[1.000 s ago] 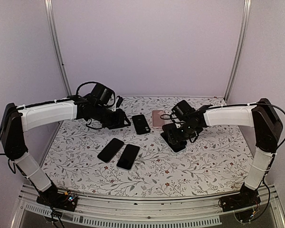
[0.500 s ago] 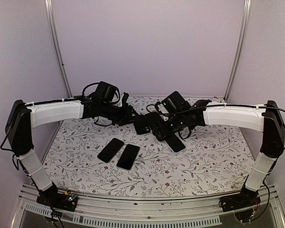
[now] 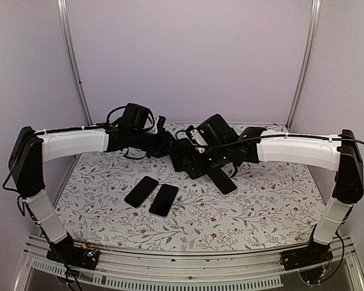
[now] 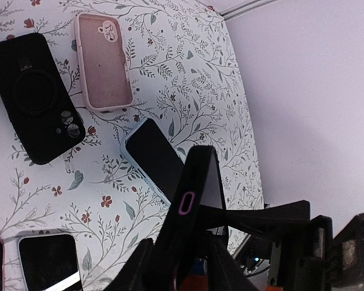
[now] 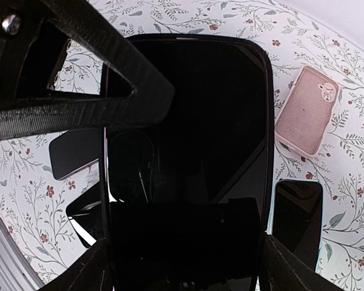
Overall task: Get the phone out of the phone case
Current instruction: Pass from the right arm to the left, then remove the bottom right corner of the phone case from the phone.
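Observation:
A black phone in a black case with a pink-ringed side button [image 4: 191, 188] is held in the air over the middle back of the table. My left gripper [image 4: 179, 245] is closing on its edge. My right gripper [image 5: 185, 248] is shut across its width, with the dark screen [image 5: 188, 109] facing the right wrist camera. In the top view the two grippers meet, left [image 3: 171, 145] and right [image 3: 193, 159]. The left gripper's finger [image 5: 109, 54] lies against the phone's upper left edge.
On the floral table [image 3: 261, 206] lie a phone in a black case [image 4: 36, 97], an empty pink case [image 4: 103, 70], a bare phone [image 3: 222, 181] to the right and two phones side by side [image 3: 151, 195] nearer the front. Walls and frame posts surround the table.
Both arms have swung toward the middle. The right gripper rose from the table and moved left, the left gripper moved right, and they now meet on the cased phone.

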`<state>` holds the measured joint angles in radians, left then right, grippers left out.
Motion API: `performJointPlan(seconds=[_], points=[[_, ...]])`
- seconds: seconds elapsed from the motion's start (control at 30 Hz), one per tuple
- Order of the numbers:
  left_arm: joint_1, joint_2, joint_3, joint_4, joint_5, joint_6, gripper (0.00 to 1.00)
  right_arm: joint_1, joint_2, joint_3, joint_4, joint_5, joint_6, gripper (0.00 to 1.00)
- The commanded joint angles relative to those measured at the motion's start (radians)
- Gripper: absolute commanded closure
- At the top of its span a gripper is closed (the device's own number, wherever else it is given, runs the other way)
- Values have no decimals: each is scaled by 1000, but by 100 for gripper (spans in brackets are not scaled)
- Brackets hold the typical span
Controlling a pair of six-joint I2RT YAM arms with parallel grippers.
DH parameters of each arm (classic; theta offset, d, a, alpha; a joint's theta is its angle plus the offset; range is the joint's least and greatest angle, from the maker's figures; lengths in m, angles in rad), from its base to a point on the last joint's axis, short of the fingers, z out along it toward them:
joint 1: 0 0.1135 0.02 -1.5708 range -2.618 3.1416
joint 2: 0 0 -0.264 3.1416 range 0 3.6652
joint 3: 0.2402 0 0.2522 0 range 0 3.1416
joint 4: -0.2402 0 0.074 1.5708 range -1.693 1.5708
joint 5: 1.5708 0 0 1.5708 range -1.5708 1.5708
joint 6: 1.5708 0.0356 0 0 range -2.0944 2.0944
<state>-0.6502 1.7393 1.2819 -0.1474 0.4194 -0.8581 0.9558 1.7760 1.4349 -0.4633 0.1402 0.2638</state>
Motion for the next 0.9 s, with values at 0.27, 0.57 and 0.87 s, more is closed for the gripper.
performJointPlan(seconds=[0.27, 0.57, 0.87], points=[[11, 7, -36, 215, 109, -46, 100, 4, -49, -11, 116, -5, -4, 38], [81, -96, -125, 434, 225, -43, 100, -60, -172, -158, 286, -222, -7, 1], [135, -199, -211, 671, 315, -92, 100, -203, -302, -332, 454, -490, 72, 2]])
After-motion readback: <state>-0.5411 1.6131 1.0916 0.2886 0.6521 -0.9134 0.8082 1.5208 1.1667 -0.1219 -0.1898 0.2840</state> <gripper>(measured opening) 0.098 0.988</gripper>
